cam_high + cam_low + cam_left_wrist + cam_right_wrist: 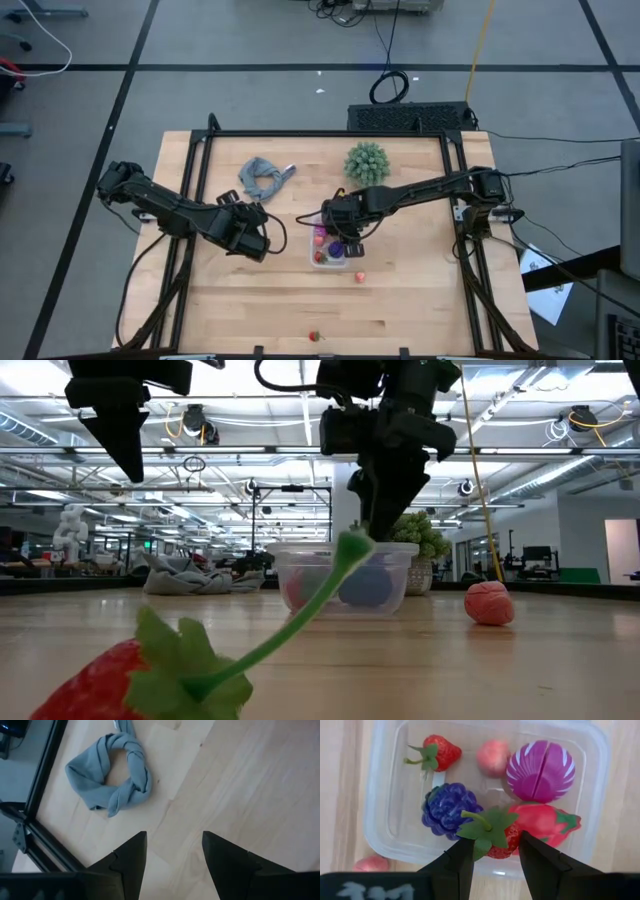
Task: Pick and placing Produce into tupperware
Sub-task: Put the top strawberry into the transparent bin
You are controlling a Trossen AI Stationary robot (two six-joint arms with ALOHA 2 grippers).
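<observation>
The clear tupperware (375, 810) stands mid-table (328, 264) (300, 552). It holds a strawberry (440, 751), a pink fruit (492, 757), a magenta cut vegetable (542, 770), purple grapes (445, 810) and a red dragon fruit (545, 822). My right gripper (496, 837) (335, 240) (365, 520) is just above the rim, its fingers closed on a leafy strawberry. A pink fruit (360, 277) (489, 603) and another strawberry (316, 337) (100, 685) lie on the table outside. My left gripper (174, 835) (255, 240) hovers open to the container's left.
A knotted grey cloth (112, 775) (265, 178) lies toward the far left of the table. The spiky green plant (367, 160) (425, 535) stands beyond the container. Black frame rails (195, 170) run along the table's sides. Bare wood lies to the near right.
</observation>
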